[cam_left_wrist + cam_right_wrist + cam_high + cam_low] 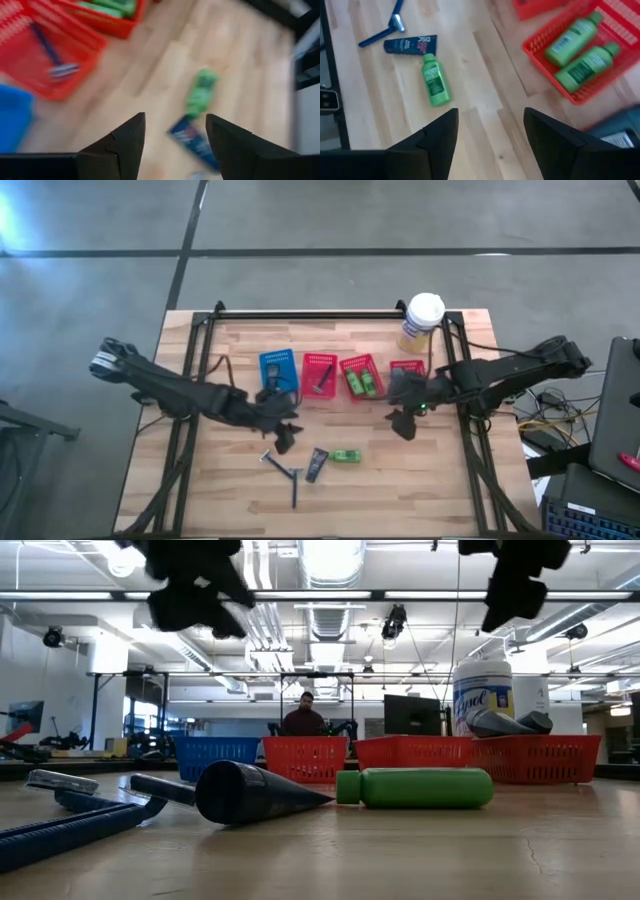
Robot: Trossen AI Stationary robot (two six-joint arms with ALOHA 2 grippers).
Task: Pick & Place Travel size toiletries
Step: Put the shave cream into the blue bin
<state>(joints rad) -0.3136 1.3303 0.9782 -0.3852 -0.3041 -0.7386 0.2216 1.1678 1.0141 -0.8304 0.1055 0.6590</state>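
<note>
Closest to the table-level camera are the blue razors (75, 825), lying flat at the front edge of the wooden table (440, 490). Just past them is the dark tube (250, 793), on its side with its tapered end pointing at the green bottle (415, 787). From overhead those leftovers sit in a loose clump near the front middle, well away from the basket row, so I'd say they're the ones not yet sorted.

Behind them, the blue basket (278, 370) sits at the left of the row with three red ones beside it. They look sorted by type: one red basket (320, 375) has a razor in it, the next red basket (361, 376) holds two green bottles side by side, and the far-right red basket (407, 369) has what look like grey tubes poking over its rim. That seems to explain the layout: like goes with like. A yellow wipes canister (422, 322) stands upright at the back right, out of the way.

The left gripper (283, 435) hangs above the table just behind the loose pile. Its fingers are spread with nothing between them, and its wrist camera looks past them at the green bottle and the tube. I'd guess it's lining up a pick. The right gripper (404, 423) hovers in front of the right-hand baskets, also parted and empty.

A person sits way back in the room.
</note>
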